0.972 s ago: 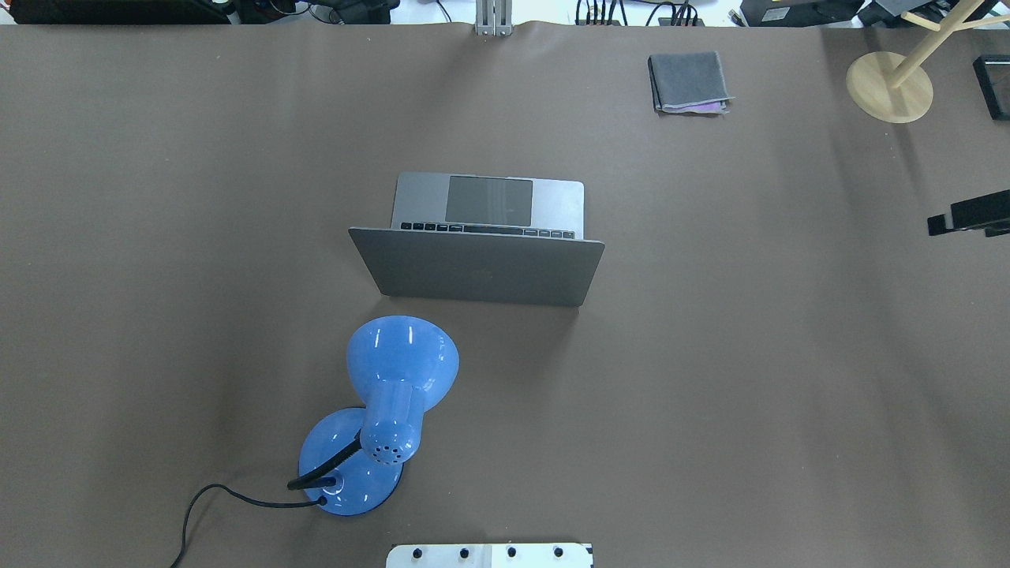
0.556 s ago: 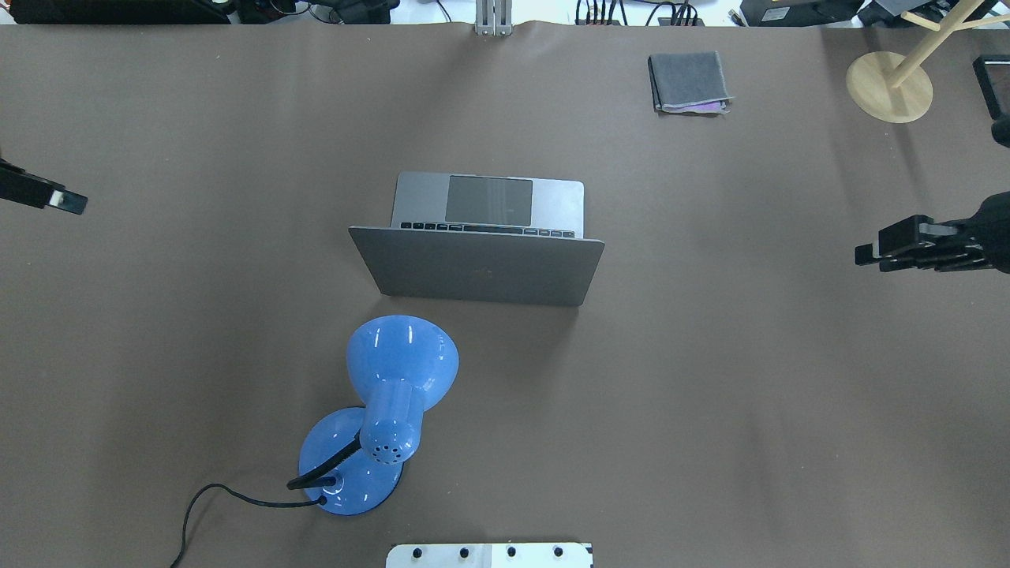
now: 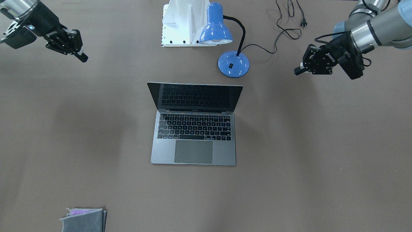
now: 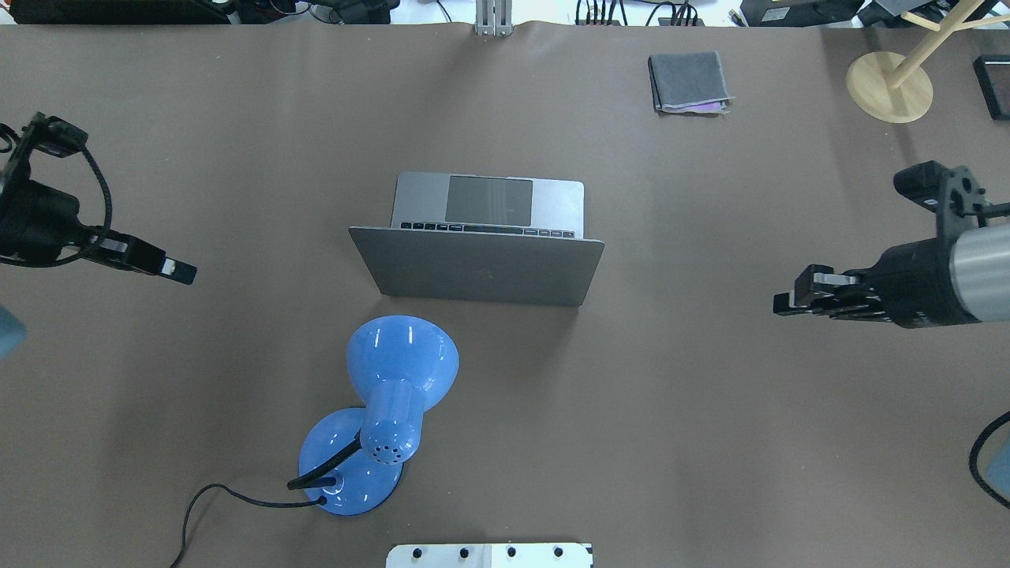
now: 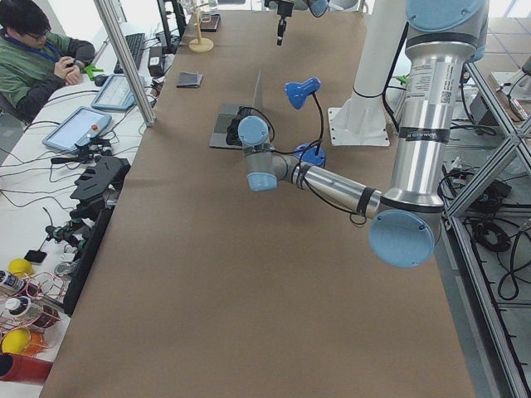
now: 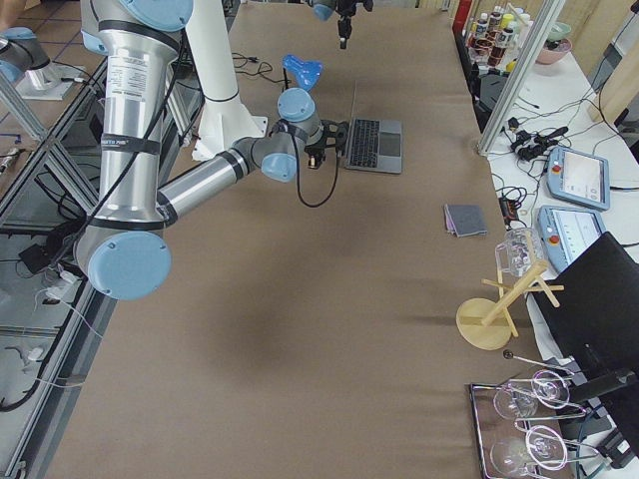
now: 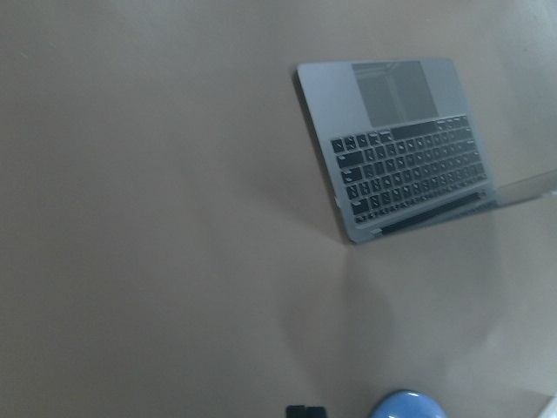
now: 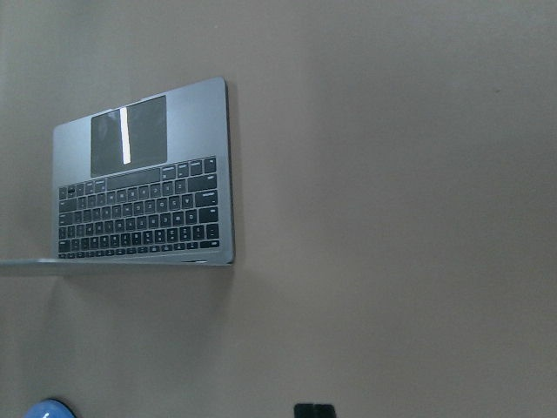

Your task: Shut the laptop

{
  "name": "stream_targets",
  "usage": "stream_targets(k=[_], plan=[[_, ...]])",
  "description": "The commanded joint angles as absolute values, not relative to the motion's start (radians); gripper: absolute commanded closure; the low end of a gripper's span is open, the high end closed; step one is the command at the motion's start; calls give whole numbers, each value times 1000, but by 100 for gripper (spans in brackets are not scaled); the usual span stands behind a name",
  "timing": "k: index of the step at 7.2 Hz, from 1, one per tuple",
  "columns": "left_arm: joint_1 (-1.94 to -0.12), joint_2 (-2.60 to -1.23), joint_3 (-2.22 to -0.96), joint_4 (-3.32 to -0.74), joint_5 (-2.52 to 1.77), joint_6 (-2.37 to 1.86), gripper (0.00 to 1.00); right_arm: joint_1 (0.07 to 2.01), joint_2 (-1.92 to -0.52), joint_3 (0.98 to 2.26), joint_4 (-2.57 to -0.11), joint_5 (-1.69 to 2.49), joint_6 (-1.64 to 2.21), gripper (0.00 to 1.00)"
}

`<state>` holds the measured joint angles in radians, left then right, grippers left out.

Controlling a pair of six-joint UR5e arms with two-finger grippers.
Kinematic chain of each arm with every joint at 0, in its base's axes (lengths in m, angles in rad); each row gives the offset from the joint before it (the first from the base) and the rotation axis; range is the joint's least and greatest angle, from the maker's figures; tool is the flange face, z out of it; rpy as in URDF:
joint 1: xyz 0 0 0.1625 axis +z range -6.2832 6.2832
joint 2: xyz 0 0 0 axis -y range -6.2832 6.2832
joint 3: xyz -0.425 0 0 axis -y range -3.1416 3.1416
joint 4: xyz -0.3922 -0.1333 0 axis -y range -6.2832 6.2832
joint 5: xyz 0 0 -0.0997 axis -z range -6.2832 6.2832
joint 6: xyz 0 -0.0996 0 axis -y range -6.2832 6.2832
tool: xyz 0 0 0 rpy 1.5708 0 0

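Note:
The laptop (image 4: 481, 237) is a grey metal one and stands open in the middle of the brown table, its lid upright with its back toward the robot. Its black keyboard and trackpad show in the front view (image 3: 194, 135) and in both wrist views (image 7: 405, 152) (image 8: 144, 187). My left gripper (image 4: 180, 273) hovers well to the laptop's left, shut and empty; it also shows in the front view (image 3: 297, 72). My right gripper (image 4: 787, 304) hovers well to its right, shut and empty, and also shows in the front view (image 3: 83, 58).
A blue desk lamp (image 4: 392, 394) with a black cord stands just on the robot's side of the lid, left of centre. A folded grey cloth (image 4: 688, 82) and a wooden stand (image 4: 889, 85) are at the far right. The white robot base (image 4: 489, 555) is at the near edge.
Both arms have come in from the table's sides toward the laptop, and nearer the robot. The laptop and lamp have not moved.

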<state>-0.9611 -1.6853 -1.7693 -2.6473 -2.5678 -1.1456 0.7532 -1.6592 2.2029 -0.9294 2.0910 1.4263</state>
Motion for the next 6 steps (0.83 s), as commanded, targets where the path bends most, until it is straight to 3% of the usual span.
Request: stream_targets(k=[1,3,6], plan=[[-890,-1752,-1770,-2692,-2509,-1307,100,623,-1542,2203,-937,1946,1547,100],[-766,-1882,-1740,-2689,-2335,-1418,100,557,-1462,2166,-954,1841,1581,100],[-741,-1983,-1643,-2683,-2281,-1413,100,531,-1290,2126,-1150,1766,1609,100]])
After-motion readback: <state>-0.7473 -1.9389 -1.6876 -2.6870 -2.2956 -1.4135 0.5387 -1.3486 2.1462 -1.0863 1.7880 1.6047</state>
